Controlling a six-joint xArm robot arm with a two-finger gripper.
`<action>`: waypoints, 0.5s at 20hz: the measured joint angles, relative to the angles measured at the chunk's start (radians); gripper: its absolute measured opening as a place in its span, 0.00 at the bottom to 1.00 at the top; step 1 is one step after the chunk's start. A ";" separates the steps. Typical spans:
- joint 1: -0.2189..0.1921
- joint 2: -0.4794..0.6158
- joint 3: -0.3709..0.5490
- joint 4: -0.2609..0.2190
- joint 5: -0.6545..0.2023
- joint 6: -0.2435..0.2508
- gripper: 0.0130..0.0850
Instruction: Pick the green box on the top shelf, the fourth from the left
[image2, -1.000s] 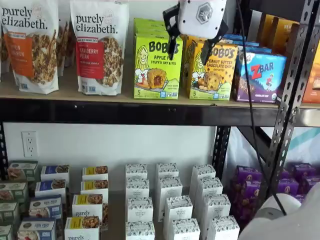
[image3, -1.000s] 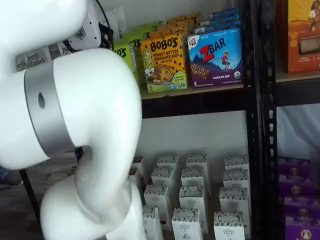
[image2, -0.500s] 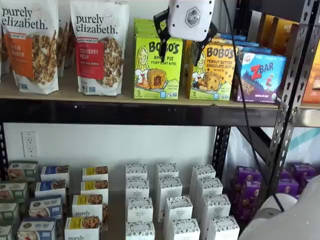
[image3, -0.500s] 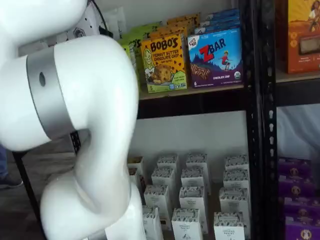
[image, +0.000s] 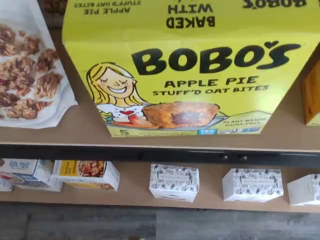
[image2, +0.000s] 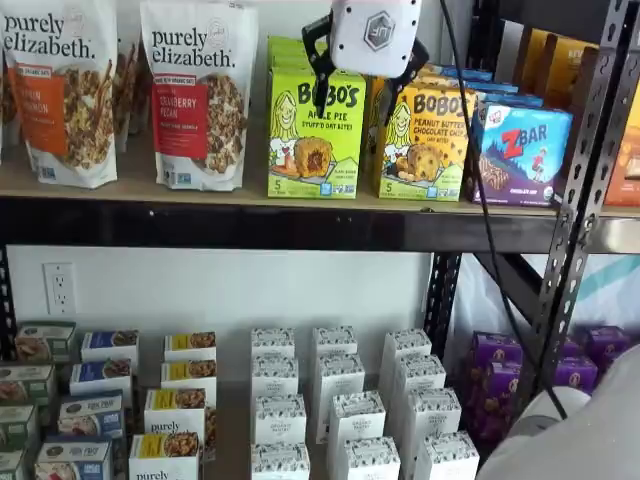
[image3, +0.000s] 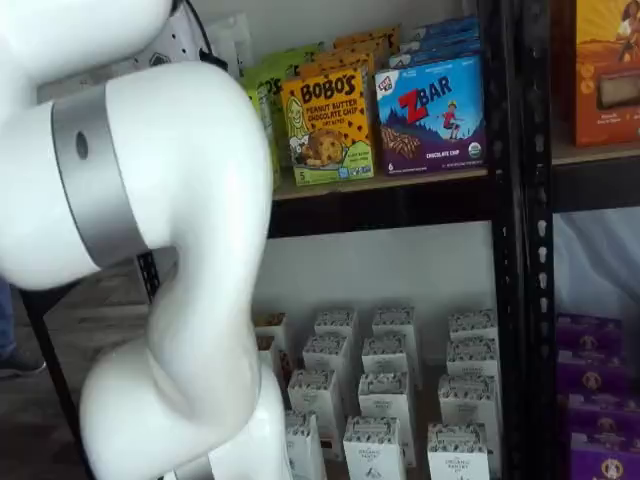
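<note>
On the top shelf (image2: 130, 192), the green box (image2: 315, 132) stands upright beside a granola bag (image2: 200, 95) at its 9 o'clock. The fingers (image2: 363, 85) hang open, straddling its upper edge.

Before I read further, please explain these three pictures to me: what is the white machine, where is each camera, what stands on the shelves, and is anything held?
The white machine is a robot arm that takes boxed goods from shelves. Two cameras face the shelves from the front; the third sits on the arm's wrist and looks down. On the top shelf stand granola bags, the green box of apple pie oat bites, an orange Bobo's box and a ZBar box. Small white boxes fill the shelf below. The gripper, a white body with black jaws, hangs in front of the green box's upper part with its jaws open. Nothing is held. The wrist picture shows that green box from close up.
</note>
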 joint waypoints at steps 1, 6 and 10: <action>-0.002 0.002 -0.003 0.003 0.001 -0.002 1.00; -0.007 0.008 -0.013 0.015 0.009 -0.008 1.00; -0.003 0.010 -0.017 0.014 0.012 -0.005 1.00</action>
